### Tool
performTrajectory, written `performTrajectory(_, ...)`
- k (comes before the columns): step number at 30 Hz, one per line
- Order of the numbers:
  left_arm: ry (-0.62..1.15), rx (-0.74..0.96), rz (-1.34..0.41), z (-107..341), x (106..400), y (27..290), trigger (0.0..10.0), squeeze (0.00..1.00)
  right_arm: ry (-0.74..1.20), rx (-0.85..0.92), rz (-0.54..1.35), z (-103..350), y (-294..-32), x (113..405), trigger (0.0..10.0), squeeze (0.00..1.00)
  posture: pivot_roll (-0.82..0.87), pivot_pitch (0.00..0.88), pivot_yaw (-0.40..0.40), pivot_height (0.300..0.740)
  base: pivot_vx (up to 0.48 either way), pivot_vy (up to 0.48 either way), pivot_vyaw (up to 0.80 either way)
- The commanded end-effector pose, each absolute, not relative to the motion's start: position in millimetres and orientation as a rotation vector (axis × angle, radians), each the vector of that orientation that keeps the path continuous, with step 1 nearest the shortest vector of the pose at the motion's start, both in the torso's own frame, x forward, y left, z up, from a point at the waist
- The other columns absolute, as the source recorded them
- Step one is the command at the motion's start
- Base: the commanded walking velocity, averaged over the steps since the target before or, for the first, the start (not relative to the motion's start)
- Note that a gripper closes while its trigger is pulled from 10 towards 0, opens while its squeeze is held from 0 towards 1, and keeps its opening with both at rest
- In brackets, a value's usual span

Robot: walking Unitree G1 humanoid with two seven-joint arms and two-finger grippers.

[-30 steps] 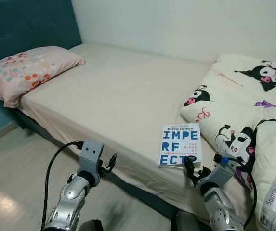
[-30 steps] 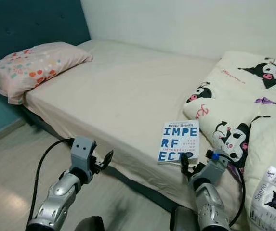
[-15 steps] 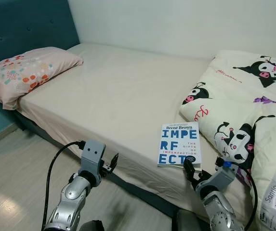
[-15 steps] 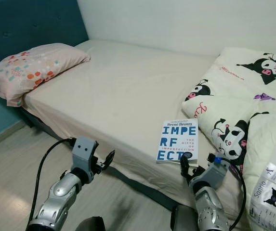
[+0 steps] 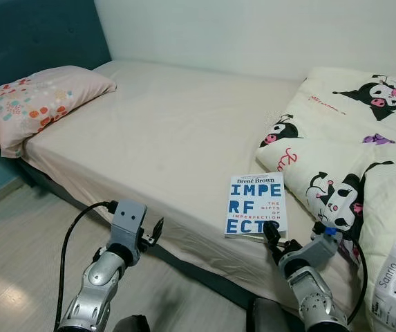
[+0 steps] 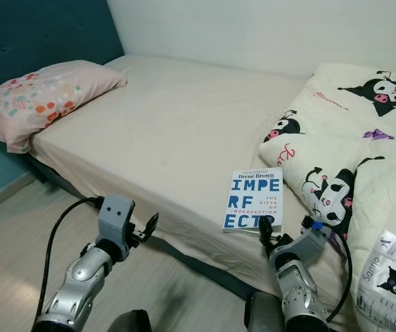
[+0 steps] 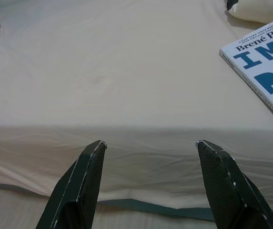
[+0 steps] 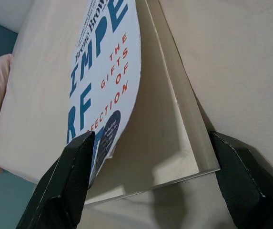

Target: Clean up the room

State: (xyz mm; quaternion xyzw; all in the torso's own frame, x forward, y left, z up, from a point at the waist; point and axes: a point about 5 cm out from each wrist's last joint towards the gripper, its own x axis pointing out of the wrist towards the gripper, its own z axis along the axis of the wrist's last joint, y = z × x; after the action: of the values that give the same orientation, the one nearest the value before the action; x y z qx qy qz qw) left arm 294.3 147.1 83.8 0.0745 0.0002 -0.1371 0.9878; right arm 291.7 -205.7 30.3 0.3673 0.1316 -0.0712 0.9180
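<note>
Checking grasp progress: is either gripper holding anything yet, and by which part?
Nothing is held. The right gripper is open, its fingers straddling the white paperback book's near corner on the bed; the left gripper is open, short of the mattress.

Ahead of the spread left gripper (image 7: pixel 148 148): bare bed (image 5: pixel 163 131) sheet, unobstructed. The right gripper (image 8: pixel 150 157) straddles the book (image 5: pixel 256 205) corner, fingers wide apart; cover lifted off the pages. Duvet (image 5: pixel 350 138) crowds just beside it on its right; pillow (image 5: pixel 39 100) lies well apart.
</note>
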Motion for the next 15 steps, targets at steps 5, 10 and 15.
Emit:
performTrajectory(5, -0.003, 0.172, -0.236, 82.6, 286.7, 161.4, 10.0, 0.00, 0.378, 0.780, -0.165, 5.8, -198.6, 264.9, 10.0, 0.00, 0.01, 0.137, 0.066, 0.561, 0.000, 0.000, 0.00)
performTrajectory(10, -0.005, 0.175, -0.237, 83.0, 287.2, 160.5, 10.0, 0.00, 0.375, 0.789, -0.163, 5.5, -198.3, 265.0, 10.0, 0.00, 0.01, 0.134, 0.067, 0.561, 0.000, 0.000, 0.00)
performTrajectory(15, -0.014, 0.183, -0.237, 85.6, 290.6, 160.1, 10.0, 0.00, 0.352, 0.803, -0.141, 12.0, -193.8, 276.4, 10.0, 0.00, 0.01, 0.132, 0.072, 0.561, 0.000, 0.000, 0.00)
